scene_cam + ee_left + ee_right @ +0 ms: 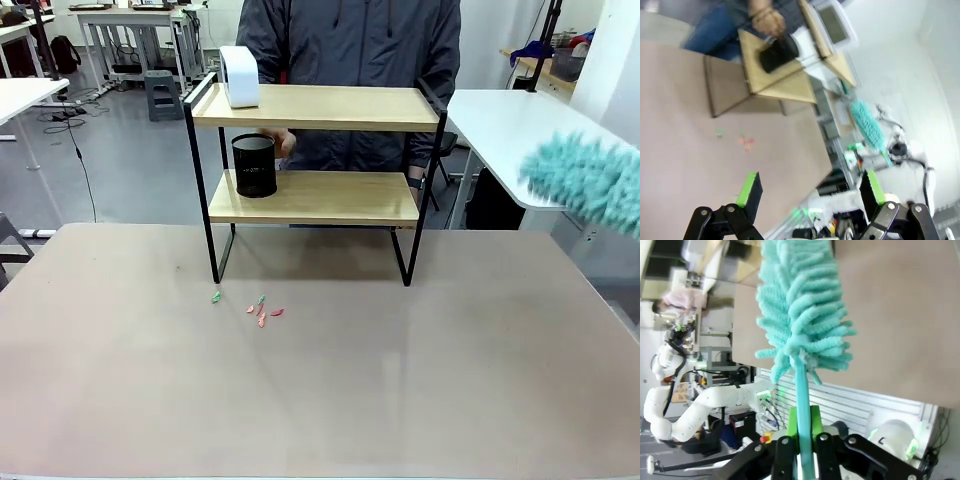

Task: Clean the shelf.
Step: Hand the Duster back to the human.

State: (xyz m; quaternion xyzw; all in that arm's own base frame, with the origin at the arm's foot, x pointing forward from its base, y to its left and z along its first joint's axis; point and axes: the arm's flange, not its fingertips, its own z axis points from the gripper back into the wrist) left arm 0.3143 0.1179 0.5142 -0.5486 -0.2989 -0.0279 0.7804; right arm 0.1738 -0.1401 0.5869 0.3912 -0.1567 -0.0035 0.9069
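Note:
The shelf (315, 108) stands at the table's far middle, with two wooden boards in a black frame; it also appears tilted in the left wrist view (785, 82). A black mesh cup (254, 165) sits on the lower board, and the person's hand (286, 142) is right behind it. The top board carries a white boxy device with a grey screen. My right gripper (803, 421) is shut on the handle of a teal fluffy duster (802, 305). The duster's head (590, 182) hangs in the air at the right, well clear of the shelf. My left gripper (810, 187) is open and holds nothing.
Small red and green scraps (262, 311) lie on the brown table (400, 380) just in front of the shelf's left legs. A person stands behind the shelf. A white side table (500, 125) stands at the far right.

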